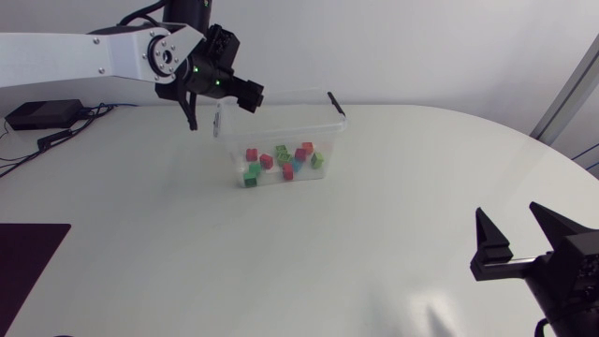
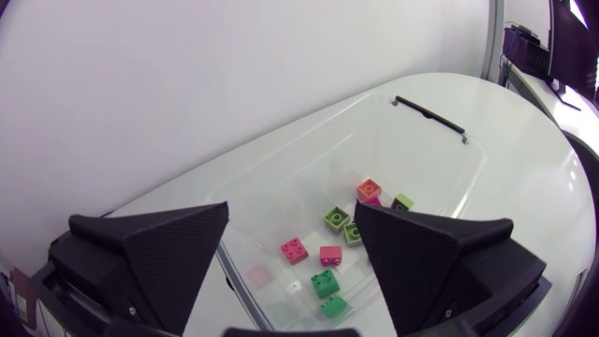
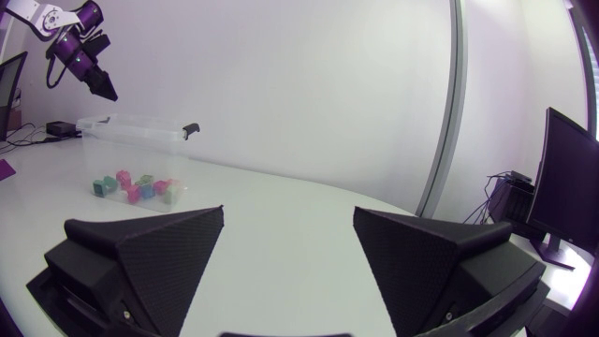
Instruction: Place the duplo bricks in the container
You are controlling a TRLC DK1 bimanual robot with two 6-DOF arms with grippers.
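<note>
A clear plastic container (image 1: 271,126) with black handles stands at the back middle of the table. Several duplo bricks (image 1: 281,161) in red, pink, green and blue lie on its floor. My left gripper (image 1: 223,105) hovers over the container's left rim, open and empty. In the left wrist view its fingers (image 2: 159,257) spread wide above the container (image 2: 412,159), with a red brick (image 2: 294,249) and green bricks (image 2: 325,282) showing between them. My right gripper (image 1: 522,229) stands open and empty at the front right, far from the container (image 3: 131,126).
A black box (image 1: 42,114) with cables lies at the table's far left. A dark mat (image 1: 28,267) lies at the front left edge. My left arm (image 3: 80,65) shows above the container in the right wrist view.
</note>
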